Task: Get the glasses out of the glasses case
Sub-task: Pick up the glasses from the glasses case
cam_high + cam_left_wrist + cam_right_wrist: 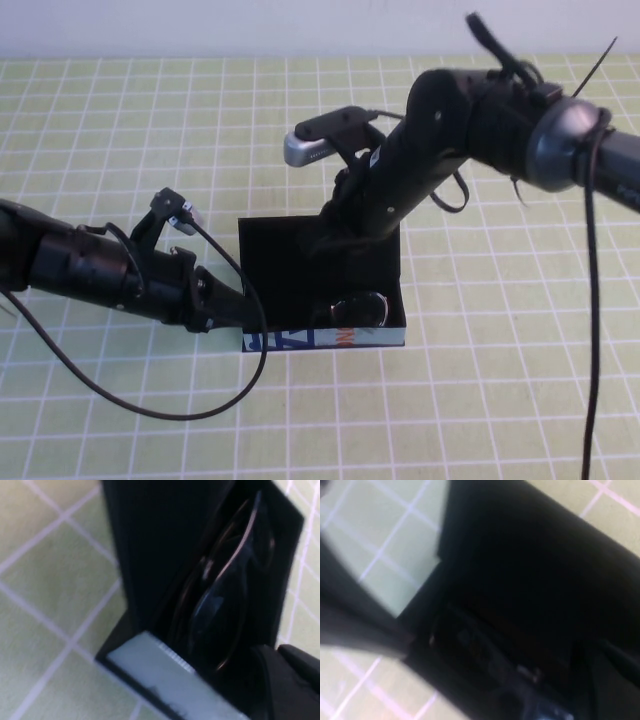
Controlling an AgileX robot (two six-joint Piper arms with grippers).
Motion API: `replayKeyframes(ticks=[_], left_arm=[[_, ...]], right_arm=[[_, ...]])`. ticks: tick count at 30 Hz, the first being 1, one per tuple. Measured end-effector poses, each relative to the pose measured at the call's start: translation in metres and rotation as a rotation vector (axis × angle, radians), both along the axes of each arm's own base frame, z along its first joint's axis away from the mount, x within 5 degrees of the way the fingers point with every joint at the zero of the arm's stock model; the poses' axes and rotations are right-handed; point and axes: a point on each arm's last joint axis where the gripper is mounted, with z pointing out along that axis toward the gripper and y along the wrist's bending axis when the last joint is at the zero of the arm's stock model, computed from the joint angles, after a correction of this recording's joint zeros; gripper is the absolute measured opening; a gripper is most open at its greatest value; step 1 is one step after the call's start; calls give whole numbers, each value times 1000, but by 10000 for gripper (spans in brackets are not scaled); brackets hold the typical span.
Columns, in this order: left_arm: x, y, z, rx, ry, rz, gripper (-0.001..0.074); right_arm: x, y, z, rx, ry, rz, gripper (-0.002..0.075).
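Both arms are meeting at the open glasses case (300, 262) on the green gridded counter (480, 400).

The right arm is reaching in from the far right, bending steeply down so that the right gripper (340, 240) is dipping into the case from the far side; its jaws are hidden against the black interior, so I cannot tell their state. The left arm is lying low across the counter from the left, with the left gripper (235, 312) pressing against the case's near-left corner; its jaws are shut. The glasses (225, 595) are sitting inside the case, near its printed front wall.
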Motion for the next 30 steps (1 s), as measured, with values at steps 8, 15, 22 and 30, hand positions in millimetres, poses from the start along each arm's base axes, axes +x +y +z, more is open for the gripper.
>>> replayKeyframes(ticks=[8, 15, 22, 30], left_arm=[[7, -2, 6, -39, -14, 32, -4], [19, -1, 6, -44, -23, 171, -4], [25, 2, 4, -25, -20, 263, -4], [26, 3, 4, -24, -18, 276, -4]], right_arm=[[-22, -7, 34, -57, -65, 247, -18], [-47, 1, 33, -124, -125, 552, -17], [-49, 3, 29, -137, -196, 686, 36], [-44, 8, 17, -152, -268, 838, 277]])
